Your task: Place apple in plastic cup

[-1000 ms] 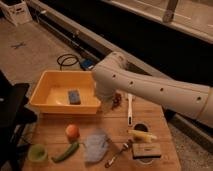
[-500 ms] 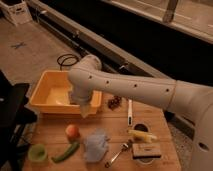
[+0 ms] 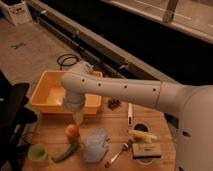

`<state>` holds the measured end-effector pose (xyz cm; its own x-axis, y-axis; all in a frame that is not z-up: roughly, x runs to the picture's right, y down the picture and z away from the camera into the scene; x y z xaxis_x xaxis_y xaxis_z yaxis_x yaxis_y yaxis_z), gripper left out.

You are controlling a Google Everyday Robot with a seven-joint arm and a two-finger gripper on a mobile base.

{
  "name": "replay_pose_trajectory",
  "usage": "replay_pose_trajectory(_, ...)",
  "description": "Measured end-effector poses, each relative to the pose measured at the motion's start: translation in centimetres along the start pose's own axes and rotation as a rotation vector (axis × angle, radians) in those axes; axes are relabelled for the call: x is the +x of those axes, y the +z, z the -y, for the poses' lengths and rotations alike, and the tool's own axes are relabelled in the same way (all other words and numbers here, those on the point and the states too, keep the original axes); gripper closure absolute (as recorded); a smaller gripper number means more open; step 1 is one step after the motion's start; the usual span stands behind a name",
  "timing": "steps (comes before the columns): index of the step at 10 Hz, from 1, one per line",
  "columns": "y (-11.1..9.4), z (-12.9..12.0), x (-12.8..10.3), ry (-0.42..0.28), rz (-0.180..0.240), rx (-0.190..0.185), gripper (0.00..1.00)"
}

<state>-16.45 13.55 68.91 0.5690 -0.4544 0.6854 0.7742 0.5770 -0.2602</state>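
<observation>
The apple (image 3: 72,131), small and orange-red, lies on the wooden table (image 3: 50,132) just in front of the yellow tub. The plastic cup (image 3: 37,152), light green and translucent, stands upright at the table's front left corner, left of and nearer than the apple. My gripper (image 3: 78,118) hangs from the white arm (image 3: 120,90) over the tub's front edge, directly above and slightly behind the apple and close to it. Nothing shows in the gripper.
The big yellow tub (image 3: 46,95) fills the table's back left. A green pepper (image 3: 65,154), a crumpled pale bag (image 3: 95,145) and a fork (image 3: 117,152) lie near the front. Dark red grapes (image 3: 114,103), a white stick (image 3: 129,114) and a dark cup with yellow items (image 3: 141,135) are on the right.
The arm has swung left across the tub and come down; the gripper now hangs lower, right over the apple. The apple and the cup have not moved.
</observation>
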Motion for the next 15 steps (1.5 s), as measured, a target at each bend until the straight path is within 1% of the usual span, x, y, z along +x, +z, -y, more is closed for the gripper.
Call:
replay_pose_trajectory(2,0.6,0.0,-0.6,-0.010,0.019,-0.013,0.35)
replay_pose_trajectory(8,0.5,-0.1,-0.5,-0.010,0.019,-0.015,0.35)
replay_pose_trajectory(10,1.9,0.5,-0.7,-0.022,0.046,-0.037,0.35)
replay_pose_trajectory(12,4.8,0.9,-0.8,-0.031,0.078,-0.074,0.35)
replay_pose_trajectory(13,5.7,1.0,-0.9,-0.034,0.088,-0.085,0.35)
replay_pose_trajectory(15,6.8,0.9,-0.7,-0.031,0.107,-0.110,0.35)
